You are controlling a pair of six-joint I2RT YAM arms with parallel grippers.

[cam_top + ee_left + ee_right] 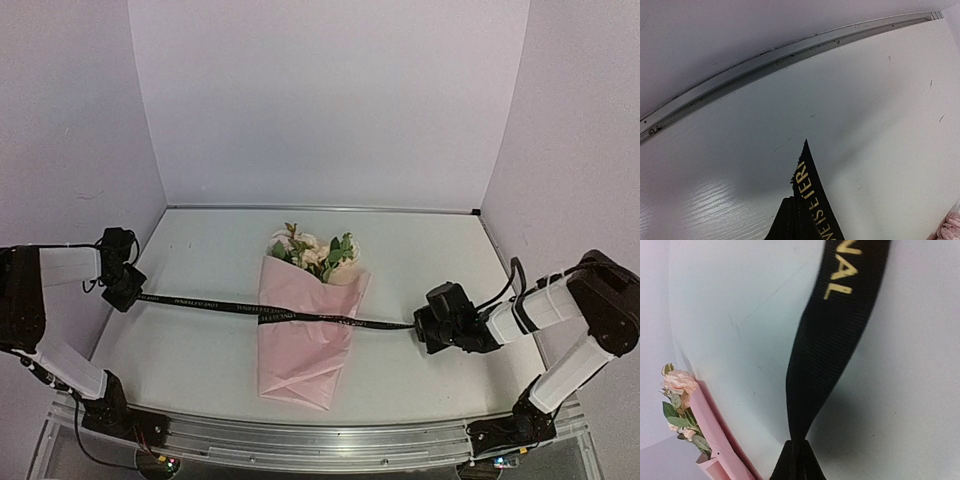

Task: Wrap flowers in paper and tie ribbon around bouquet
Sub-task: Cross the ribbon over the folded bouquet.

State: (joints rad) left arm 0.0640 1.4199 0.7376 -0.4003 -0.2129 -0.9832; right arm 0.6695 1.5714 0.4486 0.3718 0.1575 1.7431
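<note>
bouquet (310, 288) lies mid table (190, 360), flowers (318, 252) at far end. ribbon (215, 304) runs straight across its pink paper (300, 365), over the top. left gripper (137, 292) pinched shut on one ribbon end, right gripper (418, 325) pinched shut on the other, one each side of bouquet

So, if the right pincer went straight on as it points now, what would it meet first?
Probably the table top: from above, the right pincer, shut on the ribbon, points down at the bare table. Its wrist view puts the bouquet off to one side, so the table may come first.
</note>
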